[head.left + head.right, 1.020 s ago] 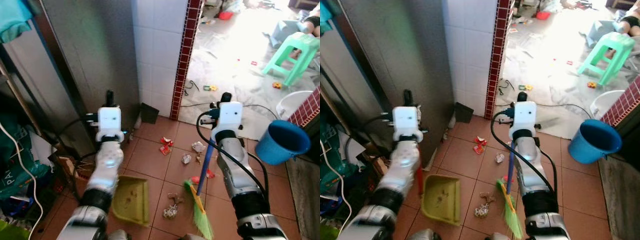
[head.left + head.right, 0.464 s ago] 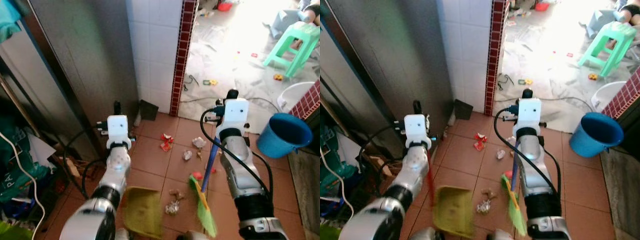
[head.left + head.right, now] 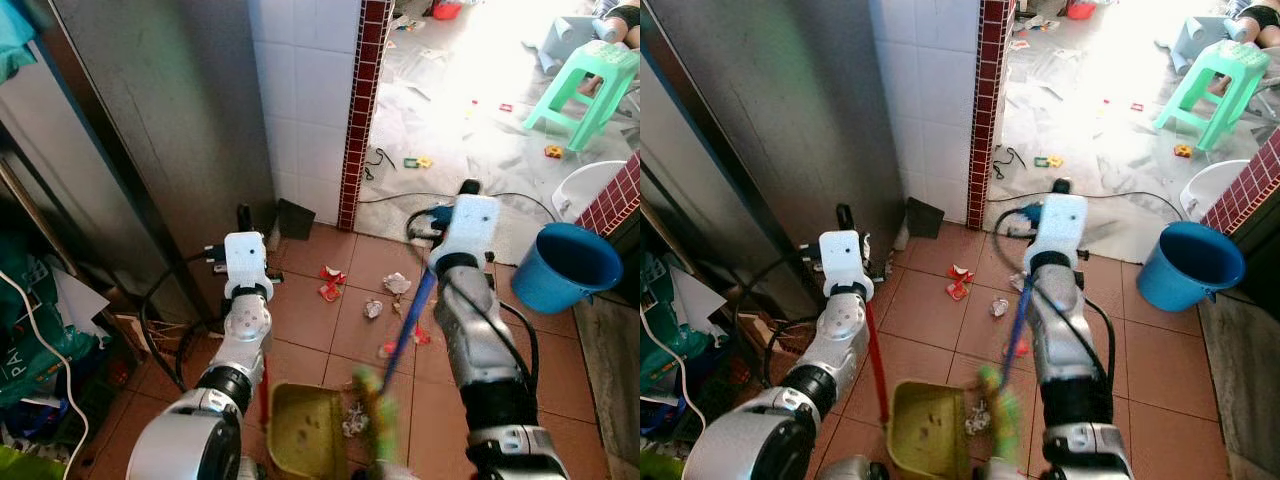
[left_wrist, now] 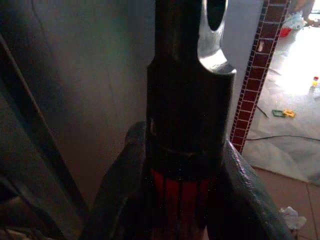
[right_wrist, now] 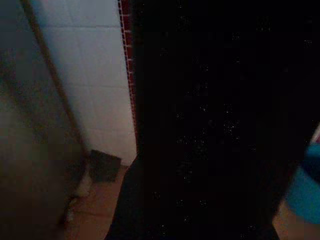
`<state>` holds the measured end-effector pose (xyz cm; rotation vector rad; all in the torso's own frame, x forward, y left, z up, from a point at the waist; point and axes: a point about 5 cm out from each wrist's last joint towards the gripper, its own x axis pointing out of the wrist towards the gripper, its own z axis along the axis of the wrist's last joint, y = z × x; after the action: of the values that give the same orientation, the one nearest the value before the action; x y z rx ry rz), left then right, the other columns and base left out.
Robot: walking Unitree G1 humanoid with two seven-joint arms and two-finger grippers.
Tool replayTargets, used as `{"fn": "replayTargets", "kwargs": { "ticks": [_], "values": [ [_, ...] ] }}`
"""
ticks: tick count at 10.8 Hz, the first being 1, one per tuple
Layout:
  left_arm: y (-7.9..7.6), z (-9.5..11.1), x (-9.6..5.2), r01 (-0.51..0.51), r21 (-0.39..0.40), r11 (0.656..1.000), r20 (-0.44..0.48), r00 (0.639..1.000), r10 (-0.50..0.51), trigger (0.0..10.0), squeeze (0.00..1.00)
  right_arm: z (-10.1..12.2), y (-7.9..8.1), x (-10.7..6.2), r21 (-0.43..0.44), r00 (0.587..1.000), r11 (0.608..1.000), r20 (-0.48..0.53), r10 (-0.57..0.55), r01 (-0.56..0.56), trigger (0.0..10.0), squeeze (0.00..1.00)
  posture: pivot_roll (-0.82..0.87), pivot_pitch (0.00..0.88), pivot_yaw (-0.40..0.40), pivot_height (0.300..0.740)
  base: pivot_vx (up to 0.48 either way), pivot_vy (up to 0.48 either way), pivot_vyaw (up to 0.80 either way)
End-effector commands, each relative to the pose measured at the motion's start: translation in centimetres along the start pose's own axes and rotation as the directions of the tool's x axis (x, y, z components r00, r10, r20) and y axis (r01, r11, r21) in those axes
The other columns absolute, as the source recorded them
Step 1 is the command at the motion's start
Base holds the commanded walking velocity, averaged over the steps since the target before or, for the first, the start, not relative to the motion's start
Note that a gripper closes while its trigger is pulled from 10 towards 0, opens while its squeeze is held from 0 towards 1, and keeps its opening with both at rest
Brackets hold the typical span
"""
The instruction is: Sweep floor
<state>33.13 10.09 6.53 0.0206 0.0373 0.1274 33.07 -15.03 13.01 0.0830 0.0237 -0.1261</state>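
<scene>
The floor point(image 3: 310, 330) is matt terracotta tile, the wall point(image 3: 300, 90) glossy white tile beside a dull brushed-metal panel point(image 3: 170, 120). The dustpan point(image 3: 305, 440) looks like scuffed yellow-green plastic on a red handle point(image 3: 876, 365); the bucket point(image 3: 565, 268) and stool point(image 3: 590, 85) are smooth plastic. Crumpled paper scraps point(image 3: 372, 309) lie about. The broom point(image 3: 375, 415) has green bristles.

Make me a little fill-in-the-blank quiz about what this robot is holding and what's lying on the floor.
1. The left claw grips the red handle of the green ____.
2. The right arm works a broom whose stick is ____ in colour.
3. The bucket on the tiles at the robot's right is ____.
4. Out on the bright floor beyond the doorway stands a green ____.

Missing words: dustpan; blue; blue; stool
</scene>
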Motion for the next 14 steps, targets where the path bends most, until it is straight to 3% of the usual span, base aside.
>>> {"fn": "replayTargets", "kwargs": {
  "ticks": [1,2,5,7,9,10,11,12,14],
  "values": [
    [-0.2,1.0,0.5,-0.002,0.002,1.0,0.045,0.999,0.002,10.0,0.0,0.3,0.7,0.2,0.07,0.999,0.997,-0.028,0.024,-0.022,10.0,0.0,-0.11,0.051,0.013,0.74,0.0,0.0,0.0],
    [-0.2,1.0,0.5,-0.006,0.005,1.0,0.044,0.999,0.006,10.0,0.0,0.5,1.3,0.4,0.139,0.994,0.99,-0.097,0.051,-0.037,10.0,0.0,-0.12,0.049,0.011,0.74,0.0,0.0,0.0],
    [-0.2,1.0,0.6,-0.012,0.009,1.0,0.04,0.999,0.011,10.0,0.0,1.6,2.9,0.4,0.18,0.953,0.967,-0.213,0.217,-0.18,10.0,0.0,-0.13,0.047,0.01,0.74,0.0,0.0,0.0],
    [-0.3,1.0,0.6,-0.011,0.011,1.0,0.035,0.999,0.011,10.0,0.0,3.7,4.5,0.2,0.203,0.915,0.922,-0.174,0.365,-0.329,10.0,0.0,-0.13,0.044,0.01,0.74,0.0,0.0,0.0],
    [-0.3,1.0,0.6,-0.007,0.011,1.0,0.033,0.999,0.007,10.0,0.0,7.9,5.9,-0.2,0.075,0.862,0.859,0.06,0.504,-0.507,10.0,0.0,-0.13,0.043,0.009,0.74,0.0,0.0,0.0],
    [-0.3,1.0,0.6,0.0,0.01,1.0,0.03,1.0,0.0,10.0,0.0,9.2,5.7,-0.2,0.026,0.851,0.856,0.129,0.509,-0.516,10.0,0.0,-0.13,0.042,0.009,0.74,0.0,0.0,0.0],
    [-0.6,1.0,0.6,0.032,0.0,0.999,0.035,0.999,-0.032,10.0,0.0,10.4,5.0,-0.1,-0.092,0.845,0.869,0.206,0.494,-0.485,10.0,0.0,-0.13,0.041,0.011,0.74,0.0,0.0,0.0],
    [-0.6,1.3,0.6,0.028,-0.006,1.0,0.056,0.998,-0.028,10.0,0.0,10.7,4.2,0.1,-0.157,0.857,0.887,0.231,0.46,-0.434,10.0,0.0,-0.13,0.041,0.011,0.74,0.0,0.0,0.0],
    [0.1,1.5,0.8,-0.037,0.004,0.999,0.077,0.996,0.037,10.0,0.0,10.2,2.9,0.4,-0.227,0.888,0.917,0.259,0.38,-0.327,10.0,0.0,-0.12,0.04,0.009,0.74,0.0,0.0,0.0]
  ]
}}
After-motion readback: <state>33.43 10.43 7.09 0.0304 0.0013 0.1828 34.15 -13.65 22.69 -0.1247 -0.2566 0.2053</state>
